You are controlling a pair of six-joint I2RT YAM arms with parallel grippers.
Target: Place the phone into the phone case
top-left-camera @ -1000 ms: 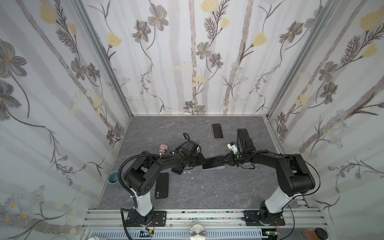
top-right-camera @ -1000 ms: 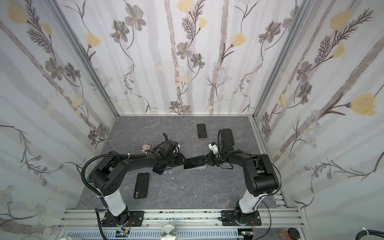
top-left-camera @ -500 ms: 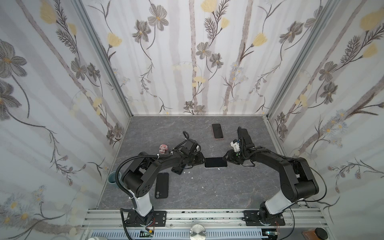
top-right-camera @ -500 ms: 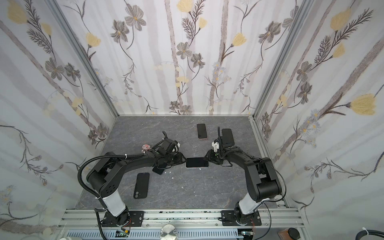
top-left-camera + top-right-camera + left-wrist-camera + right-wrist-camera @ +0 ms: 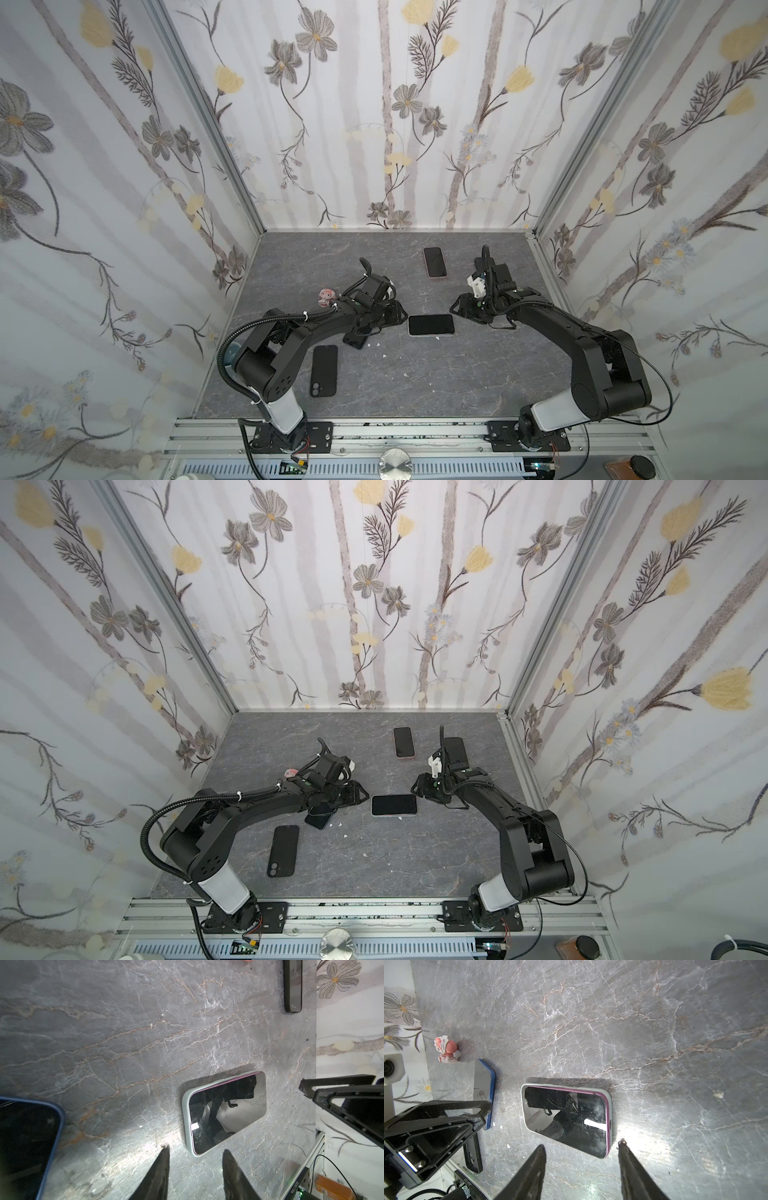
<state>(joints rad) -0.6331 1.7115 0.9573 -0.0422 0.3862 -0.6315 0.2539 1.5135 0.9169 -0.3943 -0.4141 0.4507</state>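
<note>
Top views first. The phone (image 5: 430, 325) (image 5: 394, 805) lies flat at centre frame, screen up, inside its pale phone case (image 5: 432, 335), right in the gap between the two arms. The left gripper (image 5: 397, 315) sits just left of it and the right gripper (image 5: 456, 308) just off its upper-right corner. Both sets of jaws are spread and pinch nothing.

Bare tabletop (image 5: 436, 374) opens wide below and to the right, with the walls and front rail well away.

Count five phone-shaped pieces:
- the cased phone at centre
- a pink-edged phone (image 5: 434, 262) at upper centre
- a black slab (image 5: 323, 371) with camera holes at lower left
- a blue-edged phone (image 5: 356, 340) half under the left arm
- a dark slab (image 5: 455, 746) behind the right wrist

There is also one figurine (image 5: 327, 295).

Left wrist now: the jaws are apart and empty, and the case (image 5: 185, 1122) has its corner just beyond the tips. A pink rim shows along one long side.

Right wrist: the jaws are spread wider, also empty, with the phone (image 5: 564, 1120) lying short end just ahead of them. The left gripper (image 5: 485, 1111) sits beyond it, beside the blue-edged phone (image 5: 485, 1084).
</note>
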